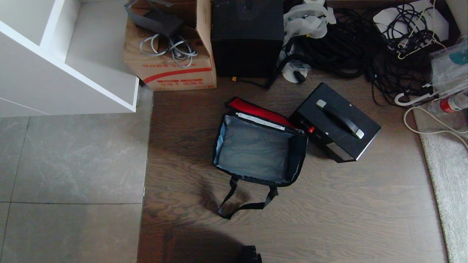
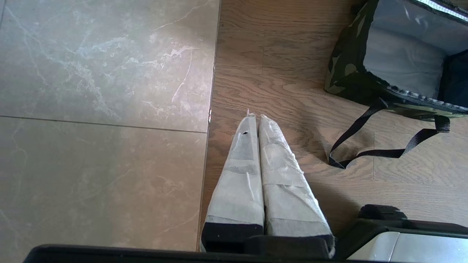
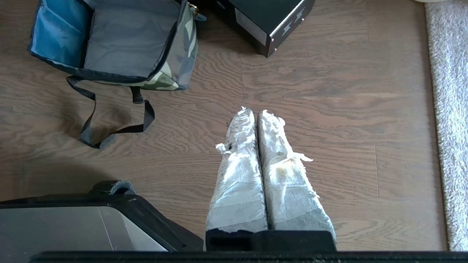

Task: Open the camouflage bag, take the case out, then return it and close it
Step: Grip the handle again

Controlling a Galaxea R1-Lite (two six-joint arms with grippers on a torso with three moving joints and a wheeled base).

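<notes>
The camouflage bag (image 1: pixel 256 149) stands open on the wood floor, its red-lined lid folded back and its grey inside empty. Its black strap (image 1: pixel 241 206) lies loose in front of it. The black case (image 1: pixel 334 122), with a handle on top, lies on the floor just right of the bag. My left gripper (image 2: pixel 256 116) is shut and empty over the floor, left of the bag (image 2: pixel 351 69). My right gripper (image 3: pixel 256 110) is also shut and empty, on the near right of the bag (image 3: pixel 179 62) and the case (image 3: pixel 270 14). Neither gripper shows in the head view.
Behind the bag stand a cardboard box with a red stripe (image 1: pixel 172 69) and a taller black cube box (image 1: pixel 246 40). Tangled black cables (image 1: pixel 351 44) fill the back right. A white shelf unit (image 1: pixel 65 54) is at the back left, and a pale rug (image 1: pixel 446 175) lies along the right.
</notes>
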